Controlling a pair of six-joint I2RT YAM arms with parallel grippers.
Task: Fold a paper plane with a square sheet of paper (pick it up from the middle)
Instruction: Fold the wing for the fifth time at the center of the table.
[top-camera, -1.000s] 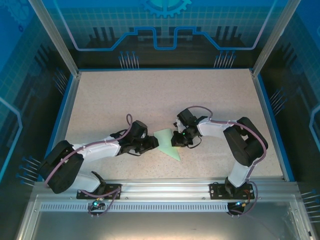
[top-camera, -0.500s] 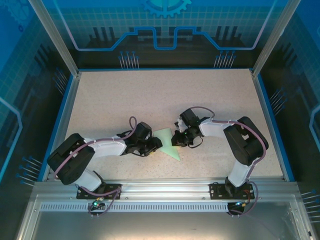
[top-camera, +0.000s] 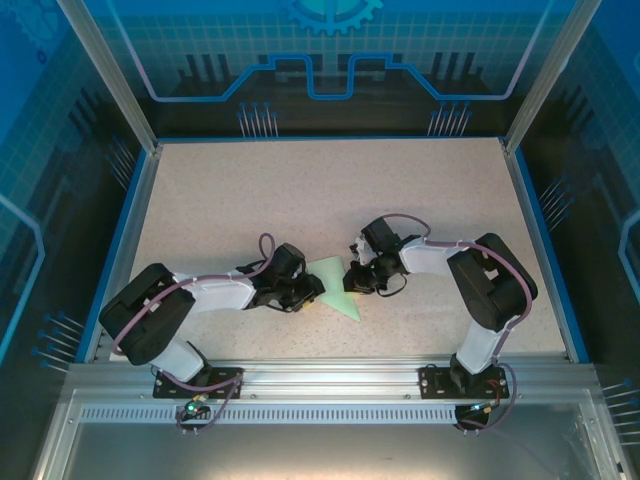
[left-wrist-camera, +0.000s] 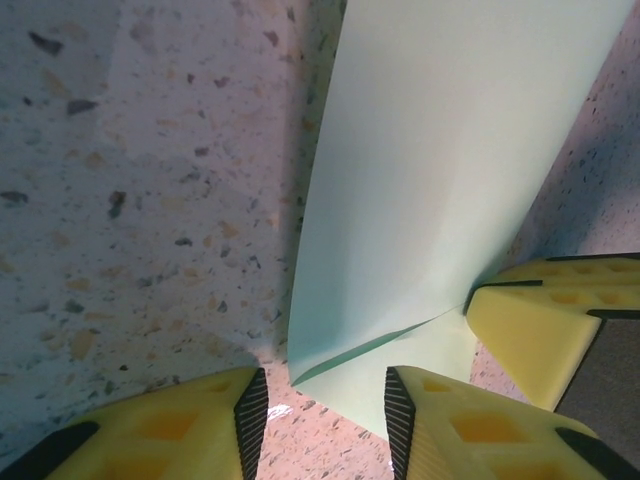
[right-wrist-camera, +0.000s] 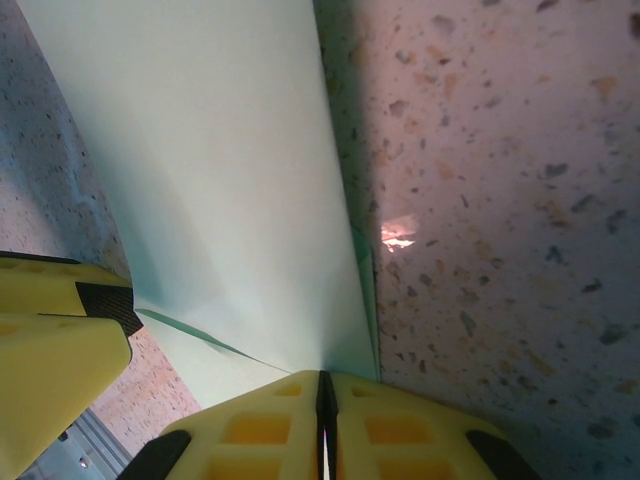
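Paper plane (top-camera: 336, 286) pinched at 3 o'clock edge by clenched right gripper (right-wrist-camera: 322, 388); 9 o'clock corner straddled by left gripper (left-wrist-camera: 325, 392), jaws apart. Layers best aligned before closure.

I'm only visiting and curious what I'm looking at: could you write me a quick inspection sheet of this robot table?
Surface: speckled table, flat.
Job's things: pale green paper, folded to a point, between the two grippers.
Clutter: nothing seen.
Grippers: left gripper open, jaws astride the paper's edge; right gripper shut on the paper.
Cables: purple cables looped along both arms.
Surroundings: blue printed walls; aluminium rail at the near edge.
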